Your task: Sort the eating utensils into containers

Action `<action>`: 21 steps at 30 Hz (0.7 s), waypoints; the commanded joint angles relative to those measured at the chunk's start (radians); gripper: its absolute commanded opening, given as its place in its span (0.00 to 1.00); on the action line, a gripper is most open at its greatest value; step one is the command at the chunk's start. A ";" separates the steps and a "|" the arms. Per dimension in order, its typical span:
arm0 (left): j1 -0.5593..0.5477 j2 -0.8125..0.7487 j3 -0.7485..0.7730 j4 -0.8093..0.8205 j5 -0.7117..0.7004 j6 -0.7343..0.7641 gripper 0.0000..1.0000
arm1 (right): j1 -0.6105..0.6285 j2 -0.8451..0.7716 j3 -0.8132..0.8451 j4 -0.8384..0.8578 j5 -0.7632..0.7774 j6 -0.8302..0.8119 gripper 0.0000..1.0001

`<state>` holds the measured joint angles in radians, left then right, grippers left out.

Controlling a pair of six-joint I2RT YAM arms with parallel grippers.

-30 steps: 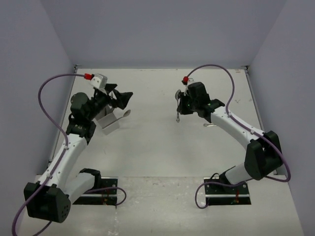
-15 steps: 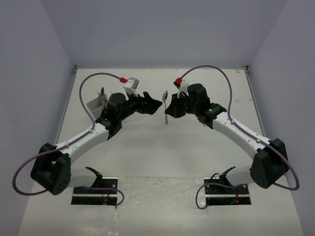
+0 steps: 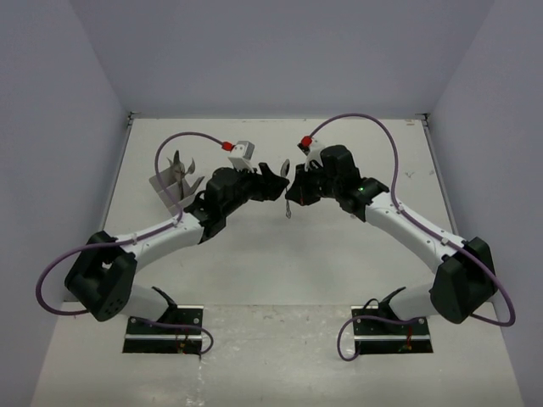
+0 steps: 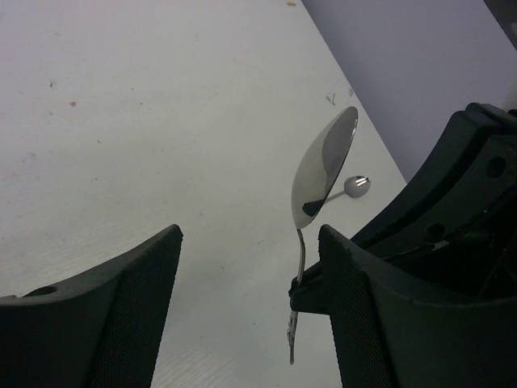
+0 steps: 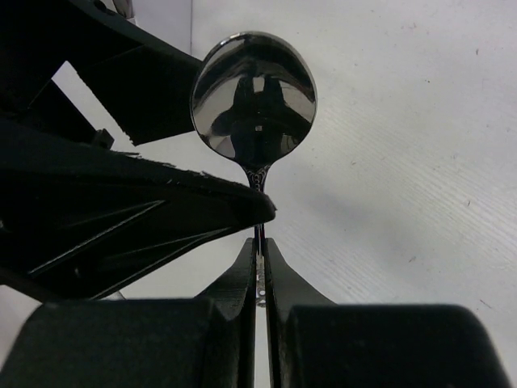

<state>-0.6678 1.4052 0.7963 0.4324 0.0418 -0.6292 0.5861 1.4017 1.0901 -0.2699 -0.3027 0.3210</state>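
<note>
My right gripper [image 3: 294, 190] is shut on the handle of a silver spoon [image 3: 287, 182] and holds it upright above the table's middle, bowl up. In the right wrist view the spoon [image 5: 253, 93] stands above the closed gripper [image 5: 260, 263]. My left gripper [image 3: 273, 175] is open, and the spoon [image 4: 323, 166] stands between its fingers, close to the right finger [image 4: 363, 299]. The left gripper [image 4: 250, 238] touches nothing that I can see. The light grey holder [image 3: 165, 190] sits at the left with several utensils standing in it.
A spork [image 4: 356, 186] lies on the white table beyond the held one. The right gripper's black body [image 4: 452, 202] is right beside my left gripper. Grey walls close in the table on three sides.
My left arm swung from the holder to the table's middle, and its open jaws now straddle the spoon. My right gripper carried the spoon a little to the left.
</note>
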 commanded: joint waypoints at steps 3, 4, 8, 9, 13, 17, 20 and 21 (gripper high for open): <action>-0.010 0.028 0.061 0.075 -0.046 -0.035 0.63 | 0.015 0.002 0.062 0.018 0.019 0.000 0.00; -0.015 0.031 0.066 0.078 -0.046 -0.030 0.63 | 0.017 0.003 0.065 0.015 0.030 -0.002 0.00; -0.026 0.058 0.084 0.075 -0.046 -0.032 0.61 | 0.026 0.006 0.074 0.015 0.028 -0.031 0.00; -0.026 0.070 0.090 0.075 -0.046 -0.032 0.60 | 0.029 0.006 0.076 0.015 0.030 -0.034 0.00; -0.029 0.092 0.103 0.085 -0.003 -0.038 0.50 | 0.032 0.016 0.080 0.008 0.030 -0.043 0.00; -0.029 0.118 0.153 0.040 0.035 -0.024 0.02 | 0.032 0.028 0.099 -0.008 0.059 -0.049 0.00; -0.029 0.103 0.156 0.043 0.073 0.041 0.00 | 0.032 0.043 0.126 -0.043 0.077 -0.046 0.05; -0.029 0.098 0.161 0.033 0.098 0.098 0.00 | 0.032 0.043 0.128 -0.046 0.073 -0.043 0.10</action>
<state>-0.6960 1.5204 0.9089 0.4480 0.0814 -0.6464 0.6128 1.4384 1.1561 -0.2985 -0.2520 0.2928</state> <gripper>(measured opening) 0.031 0.080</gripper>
